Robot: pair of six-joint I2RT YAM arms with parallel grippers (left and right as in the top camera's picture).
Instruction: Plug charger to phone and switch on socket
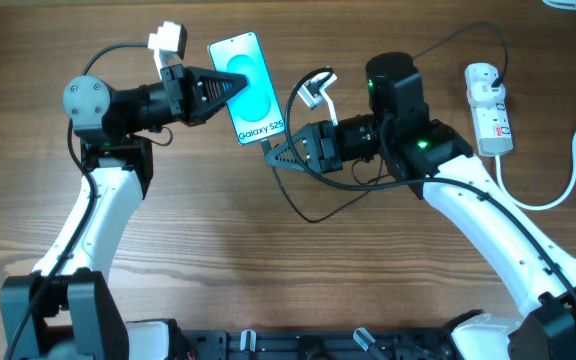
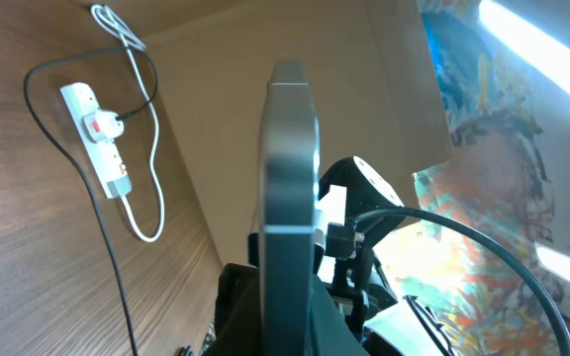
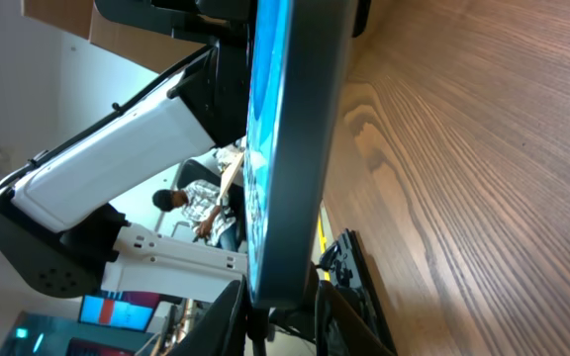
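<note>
The phone (image 1: 251,92), with a light-blue screen reading "Galaxy S25", is held above the table, tilted. My left gripper (image 1: 226,88) is shut on its left side. It shows edge-on in the left wrist view (image 2: 290,188) and the right wrist view (image 3: 290,138). My right gripper (image 1: 281,150) is at the phone's lower end, closing on the charger's plug; the plug tip is hidden there (image 3: 280,314). The black charger cable (image 1: 306,214) loops below the gripper. Its white adapter (image 1: 485,82) sits in the socket (image 1: 495,128) at the far right.
The socket's thick white cord (image 1: 558,195) curves off to the right edge. In the left wrist view the socket (image 2: 107,158) and its cord (image 2: 151,198) lie on the wood with the black cable (image 2: 87,198) beside them.
</note>
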